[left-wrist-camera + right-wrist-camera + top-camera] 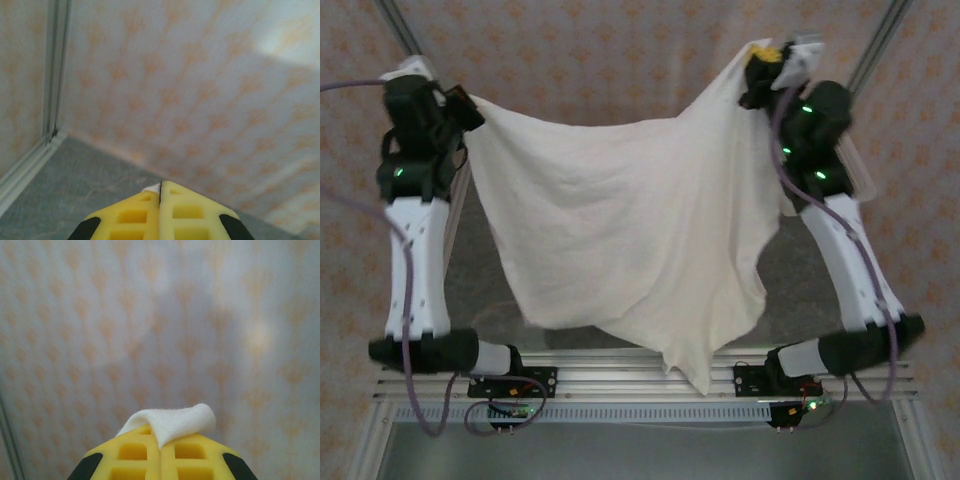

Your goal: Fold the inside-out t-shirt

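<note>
The inside-out t-shirt (630,230), plain cream and wrinkled, hangs in the air stretched between both raised arms, its lower point drooping to the near table edge. My left gripper (468,108) is shut on its upper left corner. A sliver of white cloth (152,188) peeks from the closed yellow fingers (190,210). My right gripper (765,60) is shut on the upper right corner. There a fold of cloth (175,422) curls over the closed yellow fingertips (132,450).
The grey table (485,270) lies below the hanging cloth, with the patterned backdrop (620,50) behind it. Aluminium frame posts (395,25) rise at the back corners. The rail with the arm bases (640,375) runs along the near edge.
</note>
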{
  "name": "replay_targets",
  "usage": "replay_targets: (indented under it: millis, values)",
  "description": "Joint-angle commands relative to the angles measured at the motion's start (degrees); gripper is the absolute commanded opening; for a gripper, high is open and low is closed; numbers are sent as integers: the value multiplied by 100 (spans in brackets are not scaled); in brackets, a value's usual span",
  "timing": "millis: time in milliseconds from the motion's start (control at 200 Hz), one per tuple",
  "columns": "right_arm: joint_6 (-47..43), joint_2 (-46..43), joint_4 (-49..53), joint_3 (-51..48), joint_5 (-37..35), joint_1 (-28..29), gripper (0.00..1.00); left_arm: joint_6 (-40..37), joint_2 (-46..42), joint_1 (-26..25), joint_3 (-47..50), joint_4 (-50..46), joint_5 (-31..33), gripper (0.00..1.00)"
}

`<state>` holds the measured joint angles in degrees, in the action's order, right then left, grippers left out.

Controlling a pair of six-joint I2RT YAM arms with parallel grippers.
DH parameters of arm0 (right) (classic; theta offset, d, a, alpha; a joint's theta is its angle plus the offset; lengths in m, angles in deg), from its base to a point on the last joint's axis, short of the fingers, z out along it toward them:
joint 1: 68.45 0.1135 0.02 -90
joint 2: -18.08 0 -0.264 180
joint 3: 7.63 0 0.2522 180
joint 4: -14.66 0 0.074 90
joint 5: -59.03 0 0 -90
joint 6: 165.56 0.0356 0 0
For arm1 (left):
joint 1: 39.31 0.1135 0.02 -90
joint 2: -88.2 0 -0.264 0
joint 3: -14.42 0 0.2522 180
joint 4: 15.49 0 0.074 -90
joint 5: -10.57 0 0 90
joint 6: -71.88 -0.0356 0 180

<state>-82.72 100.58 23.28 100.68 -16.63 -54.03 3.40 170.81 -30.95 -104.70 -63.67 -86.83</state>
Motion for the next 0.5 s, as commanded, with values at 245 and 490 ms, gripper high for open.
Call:
replay_targets:
  millis: [245, 490]
  values:
    - [703, 4447, 1568, 4017, -128, -374, 49, 73, 3230, 10, -1621, 349, -197, 49]
    - [997, 4589, 4271, 5709, 527, -443, 56, 326, 2526, 8, -1764, -551, -511, 56]
